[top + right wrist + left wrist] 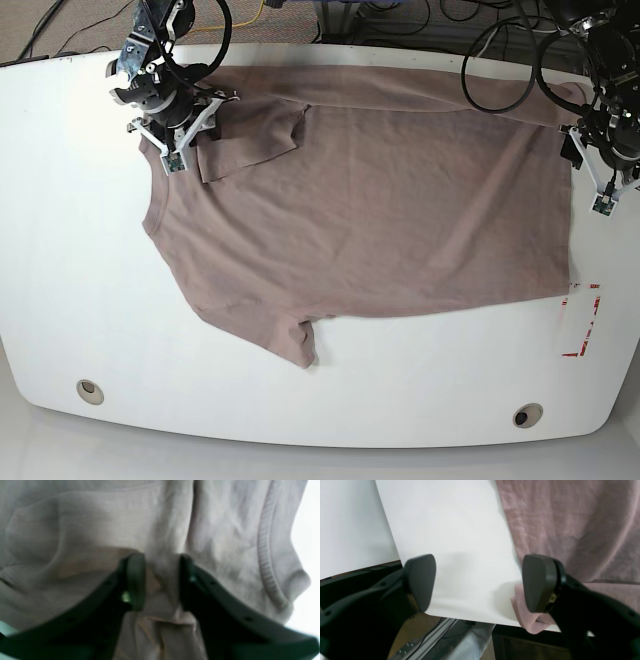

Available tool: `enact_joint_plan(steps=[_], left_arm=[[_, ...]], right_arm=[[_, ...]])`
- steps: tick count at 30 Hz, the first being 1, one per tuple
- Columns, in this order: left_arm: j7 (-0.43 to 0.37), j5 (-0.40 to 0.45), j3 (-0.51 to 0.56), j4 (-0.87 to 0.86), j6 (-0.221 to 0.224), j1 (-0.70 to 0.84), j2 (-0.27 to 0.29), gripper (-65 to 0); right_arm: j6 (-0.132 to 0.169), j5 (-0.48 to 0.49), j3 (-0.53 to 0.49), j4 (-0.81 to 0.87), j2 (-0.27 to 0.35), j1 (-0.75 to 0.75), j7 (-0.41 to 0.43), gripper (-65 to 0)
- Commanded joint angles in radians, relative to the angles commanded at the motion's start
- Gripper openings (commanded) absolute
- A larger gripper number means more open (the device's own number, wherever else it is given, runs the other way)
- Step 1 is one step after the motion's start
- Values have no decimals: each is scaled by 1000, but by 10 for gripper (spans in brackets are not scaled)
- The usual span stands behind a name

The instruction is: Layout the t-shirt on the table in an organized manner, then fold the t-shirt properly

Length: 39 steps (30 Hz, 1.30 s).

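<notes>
**Item: one T-shirt, spread on table, fold in progress**

Article: plain mauve-brown short-sleeved cotton t-shirt [380, 210], spread across the large glossy white table [70, 250], collar end toward the right arm's side and hem toward the left arm's. The far strip appears turned over onto the body; the near sleeve lies flat, pointing at the table's front edge.

Right gripper [160, 580]: fingers drawn in on a bunched ridge of cloth beside the ribbed collar [265, 555], pinching it.

Left gripper [478, 582]: fingers spread wide above bare table at the hem corner, holding nothing; one pad [540, 582] stands over the cloth edge.

Handling, as judged: light, limp, wrinkle-prone; it should slide readily on the gloss and sag where unsupported. Best taken at doubled edges, namely hem corners, shoulder seams and the collar rib.

Obscured: the right wrist view is blurred, so layers in the pinch cannot be counted. The far sleeve is indistinct under the right gripper. A red tape outline [585, 320] is partly covered.
</notes>
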Motion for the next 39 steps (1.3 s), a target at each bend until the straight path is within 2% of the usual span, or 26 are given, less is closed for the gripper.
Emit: enact_joint_plan(steps=[4,13,24,39], left_arm=[[0,0,0,0,0,0,0,-139],[0,0,0,-2,0,0,0,-139],[0,0,0,-2,0,2,0,-139],[0,0,0,-2,0,2,0,-139]], right_arm=[[0,0,0,0,0,0,0,-520],[0,-2,2,2,0,0,0,-650],[0,-3,5,100,-2,-8,-5,-650],[0,-5,5,106,8,51,-5,-650]])
